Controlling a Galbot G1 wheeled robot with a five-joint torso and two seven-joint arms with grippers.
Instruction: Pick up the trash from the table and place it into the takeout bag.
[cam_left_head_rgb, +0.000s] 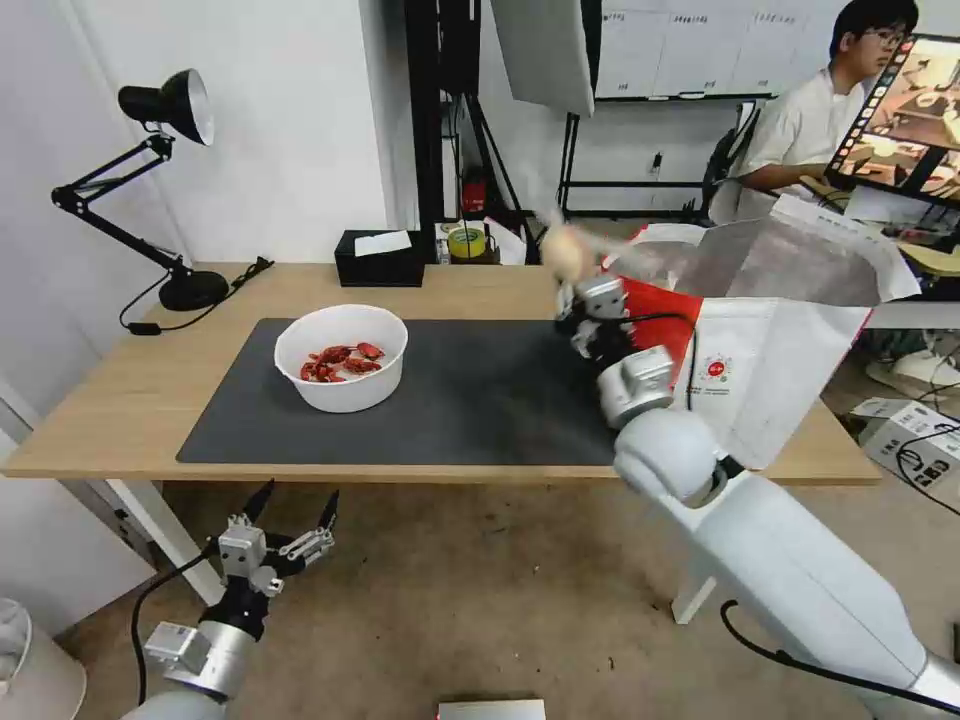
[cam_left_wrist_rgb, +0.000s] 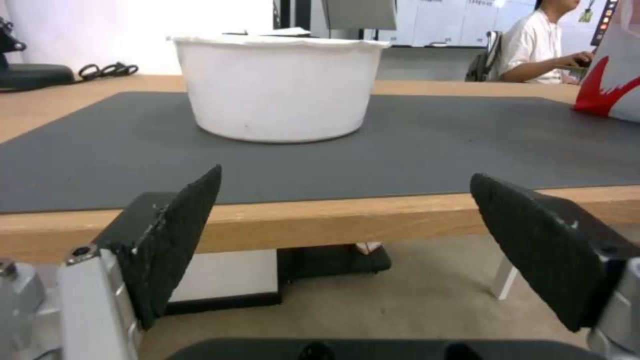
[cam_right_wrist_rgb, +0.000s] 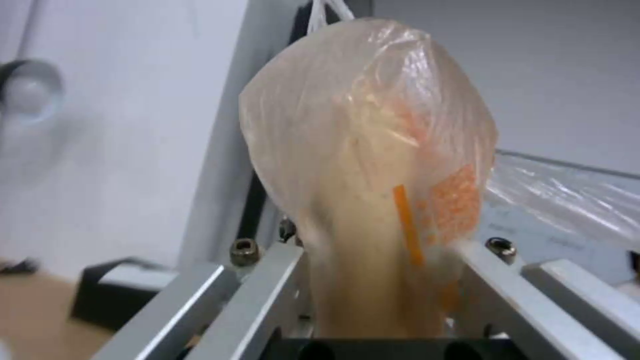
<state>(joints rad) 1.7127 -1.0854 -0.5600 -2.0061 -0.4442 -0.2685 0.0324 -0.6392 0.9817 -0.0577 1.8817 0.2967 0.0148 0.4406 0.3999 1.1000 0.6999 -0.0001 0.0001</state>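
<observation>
Here the right hand (cam_left_head_rgb: 572, 272) pinches the clear bag with a beige lump (cam_left_head_rgb: 566, 251), raised above the bench (cam_left_head_rgb: 120, 400) just at nine o'clock of the takeout bag (cam_left_head_rgb: 770, 350). The bowl of red shells (cam_left_head_rgb: 341, 357) sits on the grey mat (cam_left_head_rgb: 480, 400), toward nine o'clock. The left hand (cam_left_head_rgb: 296, 508) hangs spread below the bench's near edge.

Black desk lamp (cam_left_head_rgb: 165, 110) at far left table corner, cord (cam_left_head_rgb: 190, 315) trailing from its base. Black tissue box (cam_left_head_rgb: 379, 257) at back edge, white tissue sticking out. Yellow tape roll (cam_left_head_rgb: 466, 241) just right of it. Cardboard box (cam_left_head_rgb: 915, 440) on floor, right side.
</observation>
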